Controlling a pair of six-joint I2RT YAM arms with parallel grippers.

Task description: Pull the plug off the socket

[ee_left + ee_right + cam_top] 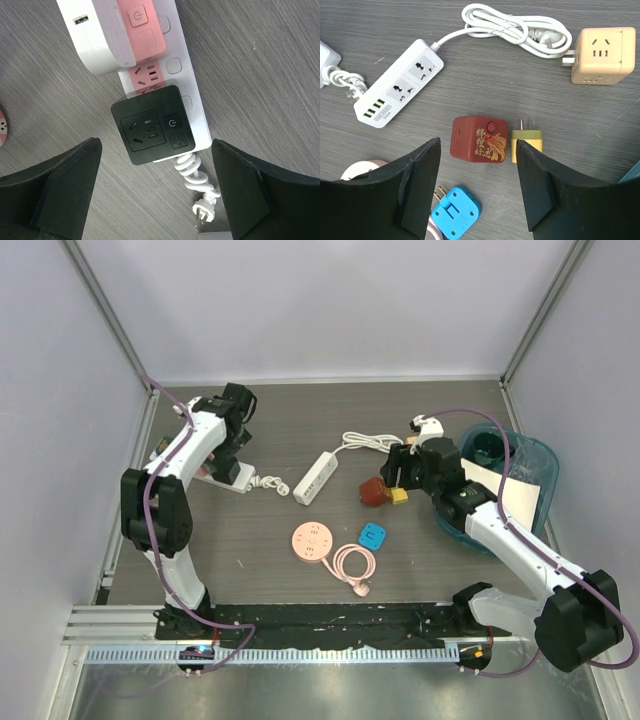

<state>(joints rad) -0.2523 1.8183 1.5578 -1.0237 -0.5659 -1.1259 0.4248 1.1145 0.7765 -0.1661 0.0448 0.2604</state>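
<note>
Where its fish (496, 143) sits, the red cube (467, 137) bears gold characters (480, 141) (Chinese).

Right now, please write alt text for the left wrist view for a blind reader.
A black plug adapter sits on a white power strip, between the open left fingers. A white adapter sits farther along it.

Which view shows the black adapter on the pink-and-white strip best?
Left wrist: the black adapter sits centred under the open left tool, socket face and buttons clear, seated on the power strip. From the top external view the left arm partly covers it; the strip's white end shows. The right wrist view misses it.
</note>
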